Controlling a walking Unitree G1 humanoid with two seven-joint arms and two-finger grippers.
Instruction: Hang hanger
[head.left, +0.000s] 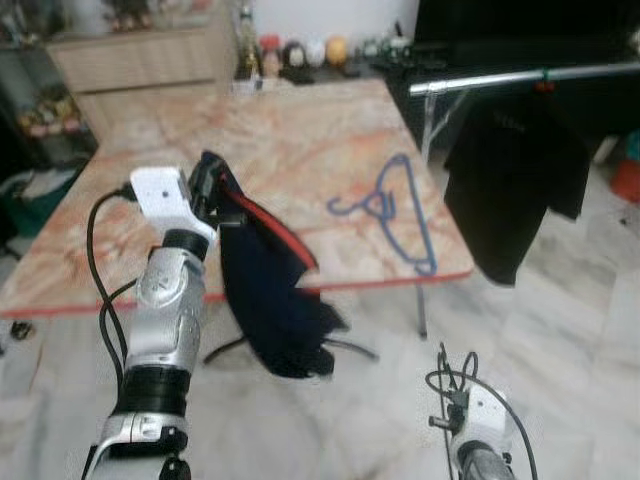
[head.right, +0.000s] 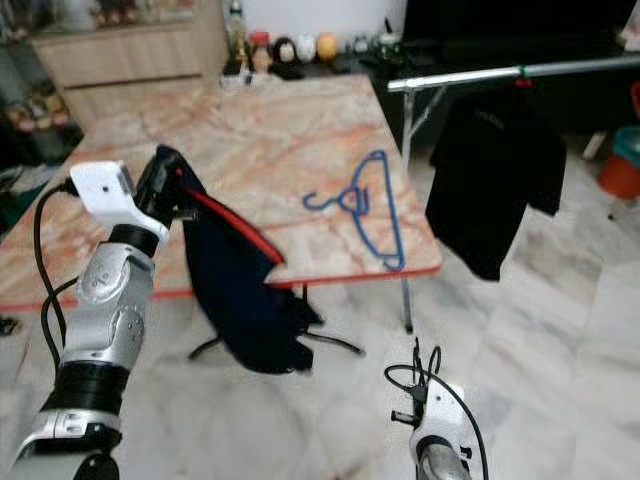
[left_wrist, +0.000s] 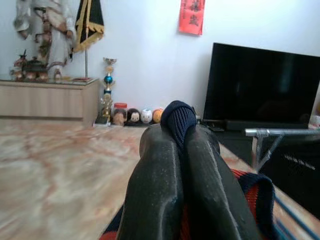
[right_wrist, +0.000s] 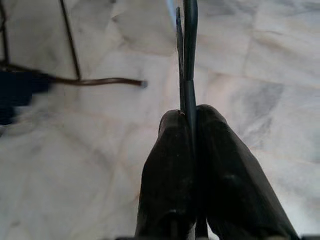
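Note:
A blue wire hanger (head.left: 395, 205) lies flat on the marble table (head.left: 300, 130), near its right front corner. My left gripper (head.left: 210, 185) is raised over the table's front edge, shut on a navy garment with red trim (head.left: 270, 300) that hangs down past the edge. In the left wrist view the fingers (left_wrist: 165, 180) pinch a fold of navy cloth (left_wrist: 179, 117). My right arm (head.left: 480, 430) hangs low over the floor. Its gripper (right_wrist: 189, 117) is shut on a thin dark bar (right_wrist: 190, 50) that sticks out beyond the fingertips.
A silver clothes rail (head.left: 520, 78) stands right of the table with a black garment (head.left: 515, 180) hanging from it. Dark table legs (head.left: 350, 345) spread over the marble floor. A wooden cabinet (head.left: 140, 55) and a television (left_wrist: 260, 90) line the far wall.

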